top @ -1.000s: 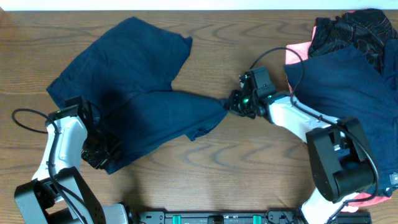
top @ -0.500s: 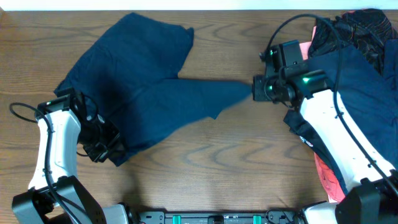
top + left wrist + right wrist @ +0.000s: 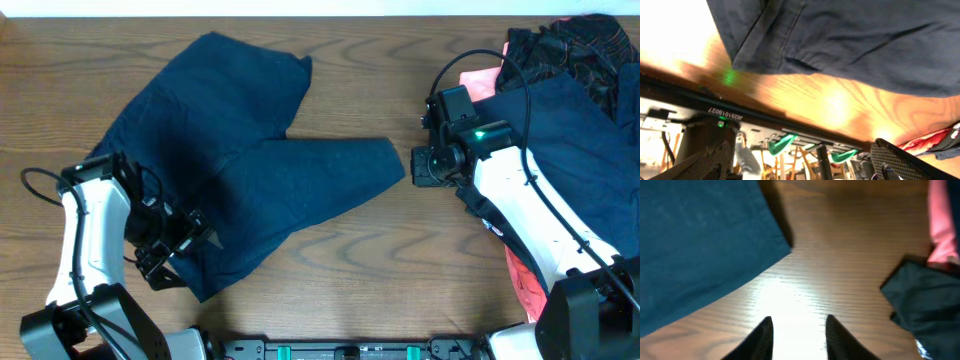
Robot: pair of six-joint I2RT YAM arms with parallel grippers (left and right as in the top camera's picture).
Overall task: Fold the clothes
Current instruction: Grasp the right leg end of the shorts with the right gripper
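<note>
Only one blurred label [image 3: 724,113] shows near the garment [image 3: 840,40].

Overhead: looking straight down from far above.
Left wrist: skimming low, navy garment [image 3: 850,45] lying beyond left fingers [image 3: 905,160].
Right wrist: looking down close, same garment lying beyond right fingers [image 3: 762,335].

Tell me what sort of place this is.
Probably a robotics lab workstation, not a home laundry room: a left arm and a right arm stand at a wood-grain table, with a dark blue garment spread out and a pile of clothes waiting.
</note>
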